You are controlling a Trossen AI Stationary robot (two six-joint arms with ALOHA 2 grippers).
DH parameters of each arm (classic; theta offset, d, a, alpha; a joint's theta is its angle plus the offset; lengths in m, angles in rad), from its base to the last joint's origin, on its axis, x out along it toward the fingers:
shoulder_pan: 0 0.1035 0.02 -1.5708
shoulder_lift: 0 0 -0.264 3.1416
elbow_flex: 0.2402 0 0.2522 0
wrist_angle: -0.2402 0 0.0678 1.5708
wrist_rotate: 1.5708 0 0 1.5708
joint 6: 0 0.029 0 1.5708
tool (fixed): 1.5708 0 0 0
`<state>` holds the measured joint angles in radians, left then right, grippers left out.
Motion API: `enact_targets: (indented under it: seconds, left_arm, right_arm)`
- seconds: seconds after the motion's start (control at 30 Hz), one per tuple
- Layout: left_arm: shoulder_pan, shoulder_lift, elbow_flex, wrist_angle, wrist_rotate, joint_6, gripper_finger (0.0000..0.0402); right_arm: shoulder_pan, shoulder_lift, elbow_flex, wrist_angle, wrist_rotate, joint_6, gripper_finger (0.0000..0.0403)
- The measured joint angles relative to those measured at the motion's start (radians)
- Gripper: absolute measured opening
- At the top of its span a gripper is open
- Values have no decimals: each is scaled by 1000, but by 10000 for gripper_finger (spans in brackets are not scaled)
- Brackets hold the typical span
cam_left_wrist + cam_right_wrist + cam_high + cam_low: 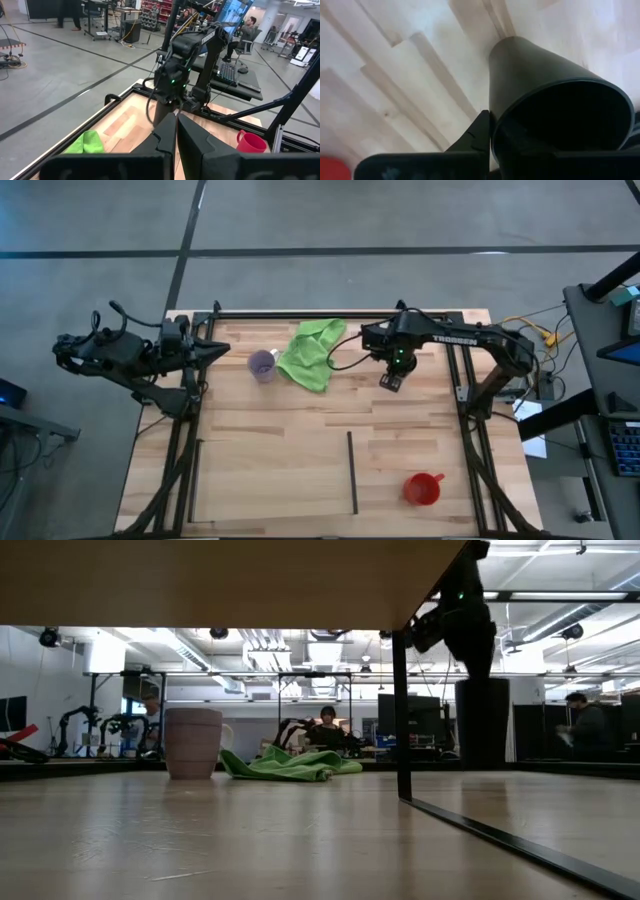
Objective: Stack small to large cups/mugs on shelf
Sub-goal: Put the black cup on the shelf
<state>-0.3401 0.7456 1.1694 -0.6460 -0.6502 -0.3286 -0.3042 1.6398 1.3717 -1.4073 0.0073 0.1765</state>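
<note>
My right gripper [392,376] is shut on the black handleless cup [482,725], right of the green cloth [312,352]. The cup is upright under the fingers, mouth up; it also fills the right wrist view [545,95]. The translucent purple cup [262,365] stands on its base left of the cloth, and shows in the low view [193,743]. The red mug [423,488] stands near the front right. The shelf patch [270,475] lies at the front, edged by a thin black bar [352,472]. My left gripper [176,135] is shut and empty at the table's left edge. My right gripper holds the black cup by its rim [492,125], the wall pinched with one finger [477,134] outside and the other inside the mouth. The fingers come from above, pointing down. The cup is upright below them, its base at or just above the table; which, I cannot tell.
The green cloth lies crumpled between the purple cup and my right gripper. A black upright bar [402,710] and a light wood slab [200,580] above it stand near the low camera. Black frame rails [180,430] run along both table sides. People sit in the room behind.
</note>
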Motion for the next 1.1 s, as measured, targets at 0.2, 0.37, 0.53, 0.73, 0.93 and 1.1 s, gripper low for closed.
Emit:
enact_targets:
  seconds: [0.2, 0.37, 0.53, 0.73, 0.93, 1.1]
  left_arm:
    - [0, 0, 0, 0, 0, 0, 0]
    - [0, 0, 0, 0, 0, 0, 0]
    - [0, 3, 0, 1, -1, 0, 0]
    - [0, 13, 0, 1, -4, -1, 0]
    - [0, 36, 0, 1, -4, -5, 0]
    - [0, 56, 4, 18, -3, -6, 0]
  right_arm:
    - [30, -82, 78, -76, -10, 7, 9]
    - [75, -135, 192, -97, -10, -2, 9]
    - [124, -155, 339, -105, -10, -2, 9]
    - [207, -123, 547, -108, -10, -6, 9]
    - [319, -15, 765, -114, -11, -46, 9]
    - [394, 100, 924, -168, -11, -74, 9]
